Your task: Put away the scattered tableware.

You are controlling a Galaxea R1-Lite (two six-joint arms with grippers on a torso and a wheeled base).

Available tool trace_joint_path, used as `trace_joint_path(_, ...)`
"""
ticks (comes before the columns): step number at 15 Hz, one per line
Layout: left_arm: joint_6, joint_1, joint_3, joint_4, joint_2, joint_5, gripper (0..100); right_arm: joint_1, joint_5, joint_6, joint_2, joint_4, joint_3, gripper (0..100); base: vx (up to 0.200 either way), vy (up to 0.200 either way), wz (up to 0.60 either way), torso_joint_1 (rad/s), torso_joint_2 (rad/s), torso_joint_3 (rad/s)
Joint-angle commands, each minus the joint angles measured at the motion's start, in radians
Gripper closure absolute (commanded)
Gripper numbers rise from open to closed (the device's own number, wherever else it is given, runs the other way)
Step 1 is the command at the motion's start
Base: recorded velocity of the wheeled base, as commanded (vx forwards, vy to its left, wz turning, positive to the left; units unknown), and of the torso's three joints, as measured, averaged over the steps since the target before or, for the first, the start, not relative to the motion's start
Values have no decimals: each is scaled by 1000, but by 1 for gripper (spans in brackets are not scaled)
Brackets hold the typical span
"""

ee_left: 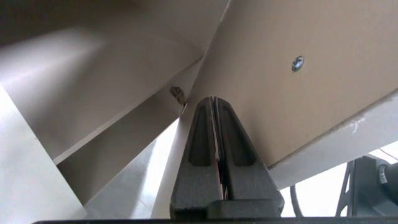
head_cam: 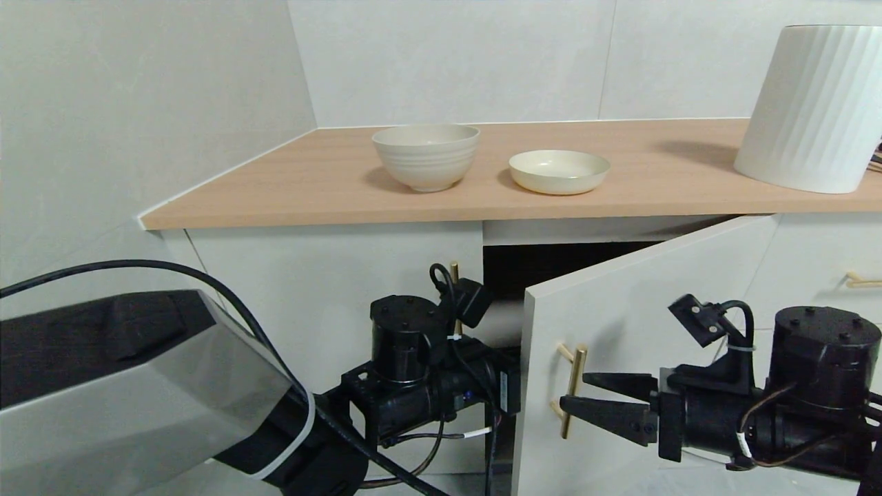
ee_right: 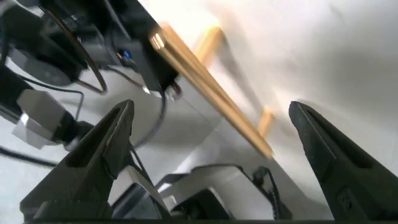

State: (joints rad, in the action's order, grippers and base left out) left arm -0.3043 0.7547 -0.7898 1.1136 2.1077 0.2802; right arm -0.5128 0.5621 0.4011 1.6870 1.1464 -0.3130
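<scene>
Up on the wooden countertop (head_cam: 310,186) sit the task's two pieces: a deep cream bowl (head_cam: 426,156) toward the robot's left and a shallow cream dish (head_cam: 559,171) just beside it, apart and both upright. Below them, a white cabinet door (head_cam: 641,289) stands partly open. Its gold bar handle (head_cam: 579,359) runs upright, its long axis vertical. The right gripper (head_cam: 573,390) is level with it, fingers spread with the bar between them; whether they touch it cannot be told. The left gripper (ee_left: 213,102), fingers pressed together, sits low by the door's inner face. Both grippers lie well below the tableware. The bowl is likely nearer the left arm. A tall ribbed white container (head_cam: 813,103) stands at the counter's right end.
</scene>
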Motion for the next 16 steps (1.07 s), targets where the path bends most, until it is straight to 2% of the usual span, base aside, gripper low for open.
trace_joint_path(1,-1,0,0,0,-3,1,100,10,-4,-5,-75,-2,75,0,0,0,0,0,0,0)
trace_joint_path(3,-1,0,1,-1,-5,1,100,7,-34,-33,-104,-2,150,0,0,0,0,0,0,0)
trace_joint_path(5,-1,0,1,-1,-8,1,100,-12,-225,-122,-127,0,195,0,0,0,0,0,0,0)
trace_joint_path(6,-1,0,1,-1,-8,1,100,-36,-248,-128,-175,-5,206,0,0,0,0,0,0,0)
trace_joint_path(8,-1,0,-2,-5,-3,1,100,-70,-246,-133,-297,-137,184,0,0,0,0,0,0,0)
trace_joint_path(11,-1,2,-2,-6,-5,1,100,-89,-245,-134,-466,-481,69,0,0,0,0,0,0,0)
trace_joint_path(13,-3,2,-9,-8,-2,2,100,-89,-243,-134,-503,-550,46,0,-100,0,0,1,4,4)
trace_joint_path(16,-13,2,-32,-24,12,2,100,-89,-243,-134,-498,-554,48,0,-200,0,0,4,-1,4)
